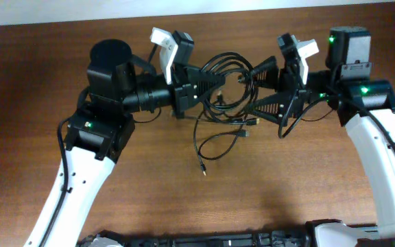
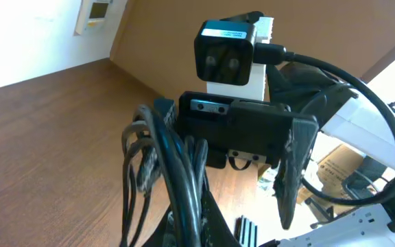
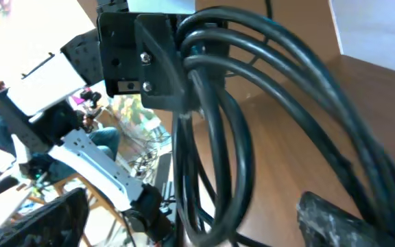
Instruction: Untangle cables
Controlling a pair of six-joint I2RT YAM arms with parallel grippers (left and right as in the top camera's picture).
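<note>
Currently above the table (image 1: 40,75), as we count it:

**Item, the cables (image 1: 235,88).** A knotted cluster of thin black loops hangs between the two arms above mid-table. Loose strands hang in the air above the wood. One ends in a metal-tipped plug (image 1: 204,170), and other small plugs (image 1: 244,134) hang just below the knot.

**Item, left gripper (image 1: 217,85).** It is pinched tight on the cables at the knot's left edge. The right wrist view shows several loops passing through that grip together.

**Item, right gripper (image 1: 252,90).** Its jaws are spread wide, one finger above and one below the knot's right side, and it holds nothing.

**Hazards, in our judgement:**
- The right jaws could close on a whole sheaf rather than one cord. Pulling the arms apart would then cinch the knot tighter.
- Since the left pinch gathers several loops, any tug may drag the entire cluster and free nothing.
- A plug drawn through a loop could catch and jam.
- A hard pull could slip the cords out of the left pinch and drop the bundle.
- The right arm's own thicker wire (image 1: 290,120) hangs near the knot and could be snagged.
</note>
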